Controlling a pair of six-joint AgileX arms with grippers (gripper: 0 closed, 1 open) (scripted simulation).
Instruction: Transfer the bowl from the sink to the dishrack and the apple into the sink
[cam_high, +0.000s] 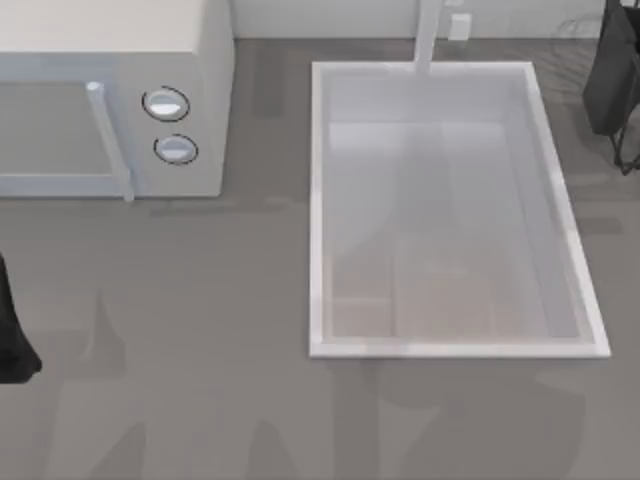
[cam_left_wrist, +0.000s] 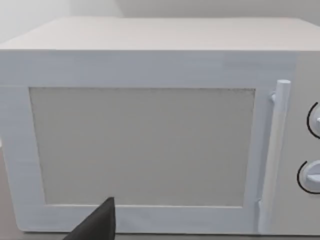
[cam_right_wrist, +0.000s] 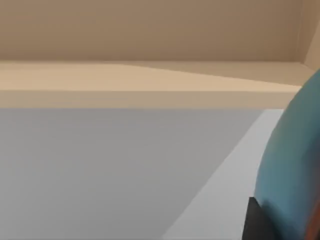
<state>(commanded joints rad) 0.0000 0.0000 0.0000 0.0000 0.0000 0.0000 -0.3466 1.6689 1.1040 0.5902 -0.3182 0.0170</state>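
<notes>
At the far left edge of the grey surface (cam_high: 220, 330), our left arm is sitting low and dark, facing the white microwave (cam_high: 110, 100). We cannot tell how its end effector is set. Next, the white sink (cam_high: 320, 250) is lying with its faucet (cam_high: 428, 40) behind. Far right, our right arm is reaching by the dishrack (cam_high: 628, 155), the blue bowl (cam_right_wrist: 292, 165) pressing close to its end effector; its grip is hidden.

Rendered kitchen, probably domestic, white sink (cam_high: 452, 345) with faucet (cam_high: 428, 40), white microwave (cam_high: 205, 90), grey countertop (cam_high: 200, 330)
</notes>
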